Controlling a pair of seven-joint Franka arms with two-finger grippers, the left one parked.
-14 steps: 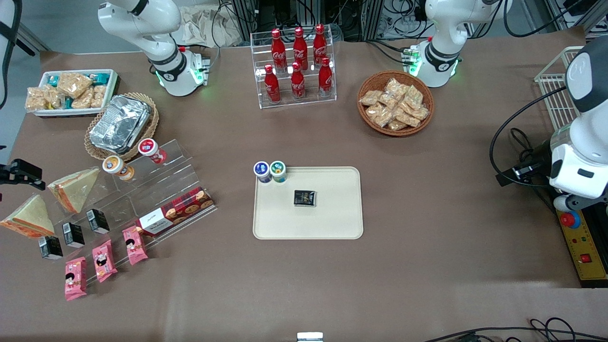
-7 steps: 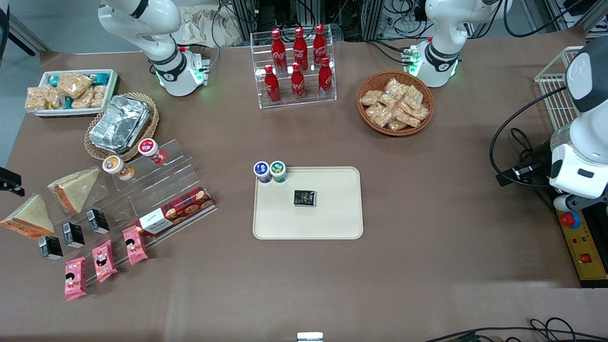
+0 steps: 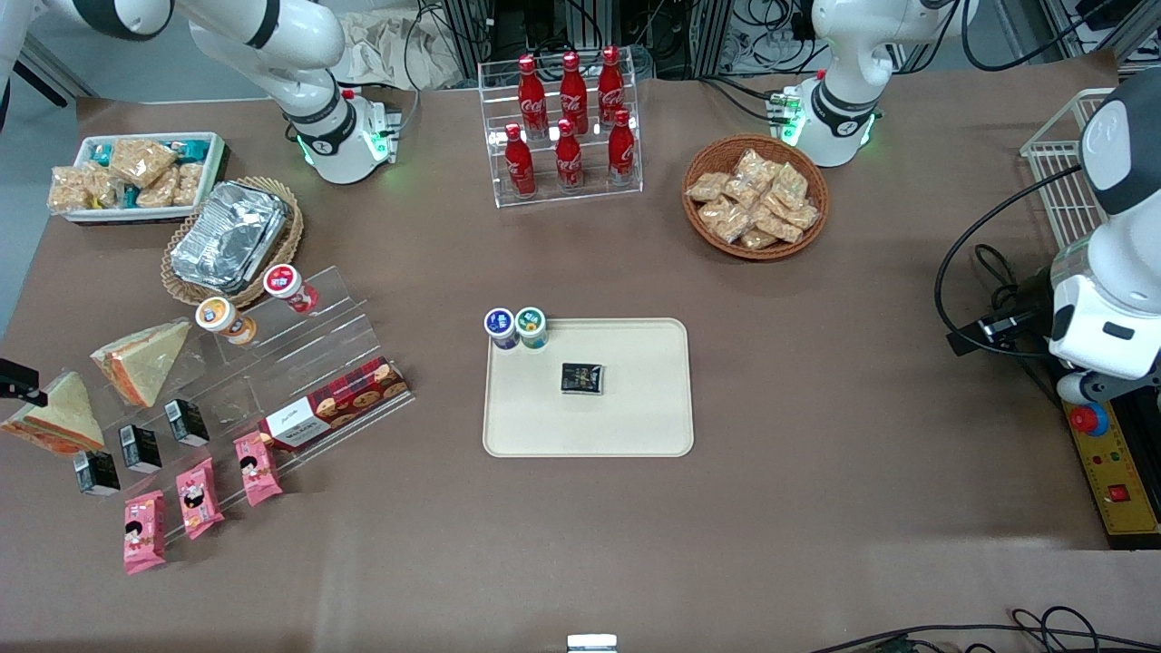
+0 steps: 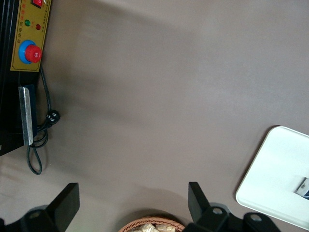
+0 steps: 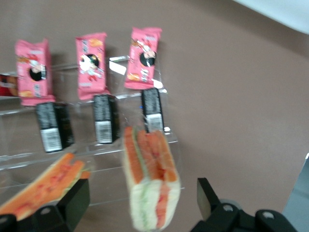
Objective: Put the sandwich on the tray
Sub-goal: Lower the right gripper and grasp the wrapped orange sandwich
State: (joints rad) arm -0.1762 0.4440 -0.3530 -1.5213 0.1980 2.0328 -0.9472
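The sandwich (image 3: 56,419) is a clear-wrapped wedge lying on the clear stepped stand at the working arm's end of the table. In the right wrist view the sandwich (image 5: 152,181) shows white bread with red-orange and green filling. My right gripper (image 5: 142,193) is open above it, one finger on each side and not touching it. In the front view only a black part of the gripper (image 3: 18,381) shows at the picture's edge, over the sandwich. The cream tray (image 3: 635,417) lies mid-table and holds a small black box (image 3: 581,378); its corner also shows in the left wrist view (image 4: 275,169).
A second wedge sandwich (image 3: 143,361) lies beside the first (image 5: 43,191). Black boxes (image 5: 152,108) and pink packets (image 5: 144,58) sit on the stand's lower steps. Two small cups (image 3: 515,327) stand at the tray's corner. A cookie box (image 3: 336,404), foil trays (image 3: 231,238) and a cola rack (image 3: 567,127) stand around.
My gripper has moved nearer the front camera along the table's end, from beside the second sandwich to over the sandwich at the edge. Nothing on the table has moved.
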